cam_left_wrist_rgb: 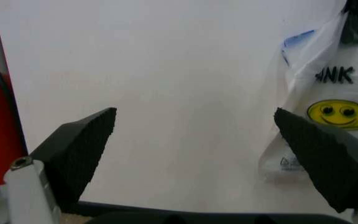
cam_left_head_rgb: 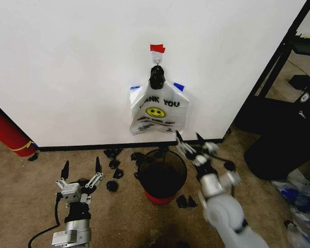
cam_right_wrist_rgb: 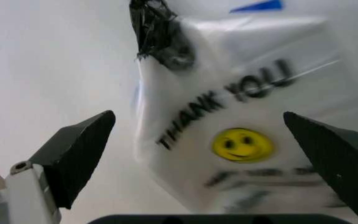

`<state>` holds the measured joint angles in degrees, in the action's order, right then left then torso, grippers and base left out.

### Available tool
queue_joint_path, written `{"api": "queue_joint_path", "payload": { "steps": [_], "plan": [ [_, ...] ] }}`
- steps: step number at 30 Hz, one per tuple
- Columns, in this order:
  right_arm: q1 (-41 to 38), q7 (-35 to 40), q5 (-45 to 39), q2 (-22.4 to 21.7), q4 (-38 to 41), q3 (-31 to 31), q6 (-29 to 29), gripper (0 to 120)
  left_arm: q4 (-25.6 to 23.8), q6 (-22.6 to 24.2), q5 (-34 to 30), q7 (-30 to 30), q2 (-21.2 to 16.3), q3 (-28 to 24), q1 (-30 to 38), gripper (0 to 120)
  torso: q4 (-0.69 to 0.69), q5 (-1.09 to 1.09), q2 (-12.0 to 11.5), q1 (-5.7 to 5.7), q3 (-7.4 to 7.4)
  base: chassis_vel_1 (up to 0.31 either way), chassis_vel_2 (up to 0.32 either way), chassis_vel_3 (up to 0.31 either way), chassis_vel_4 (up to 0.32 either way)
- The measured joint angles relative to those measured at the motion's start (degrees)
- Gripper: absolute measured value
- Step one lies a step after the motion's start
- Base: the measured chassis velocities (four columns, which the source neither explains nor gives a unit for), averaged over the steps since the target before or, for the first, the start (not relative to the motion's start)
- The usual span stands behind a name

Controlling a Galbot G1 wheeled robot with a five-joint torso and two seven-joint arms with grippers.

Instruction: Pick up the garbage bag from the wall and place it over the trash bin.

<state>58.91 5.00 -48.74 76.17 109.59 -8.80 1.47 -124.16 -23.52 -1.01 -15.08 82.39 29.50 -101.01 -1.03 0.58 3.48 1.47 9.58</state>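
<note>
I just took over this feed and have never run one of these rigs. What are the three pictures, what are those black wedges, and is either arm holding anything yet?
You are seeing a wheeled robot with two arms. The head view looks down from its head at a white wall and tan carpet. A white plastic garbage bag with a yellow smiley and "THANK YOU" print hangs from a hook under red tape. Below it stands a small round black trash bin with a red base, with small black scraps scattered around it.

The other two pictures come from cameras on the wrists. The black wedges are each gripper's own fingers. The right gripper is raised, open, facing the bag; the left gripper is also raised, open, facing the wall. Neither holds anything.
</note>
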Motion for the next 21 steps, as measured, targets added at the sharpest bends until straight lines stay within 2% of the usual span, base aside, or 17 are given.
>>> {"api": "queue_joint_path", "payload": {
  "steps": [3,10,17,21],
  "plan": [
    [-6.3,1.9,-6.8,3.7,-2.9,1.1,-1.8,100,0.2,-0.6,1.3,-0.1,0.9,-0.1,-0.9,100,0.01,0.0,0.0,0.0,0.0,0.0,0.0,0.0,0.0],
    [-15.4,5.1,-15.3,9.0,-9.2,0.7,-4.5,100,0.3,-0.8,1.5,-0.4,3.6,0.3,-0.5,100,-0.01,0.01,0.0,0.0,0.0,0.0,0.0,0.0,0.0],
    [-20.0,7.6,-21.6,12.9,-12.2,-0.7,-6.7,97,0.6,-1.2,1.3,-0.4,3.9,0.7,-0.3,100,-0.02,0.01,0.0,0.0,-0.01,0.0,0.0,0.0,0.0],
    [-21.6,8.6,-22.4,14.1,-13.5,-0.8,-7.9,85,0.6,-1.3,0.6,-0.5,3.5,1.0,-0.3,100,-0.01,0.01,0.0,0.0,-0.01,0.0,0.0,0.0,0.0]
  ]
}}
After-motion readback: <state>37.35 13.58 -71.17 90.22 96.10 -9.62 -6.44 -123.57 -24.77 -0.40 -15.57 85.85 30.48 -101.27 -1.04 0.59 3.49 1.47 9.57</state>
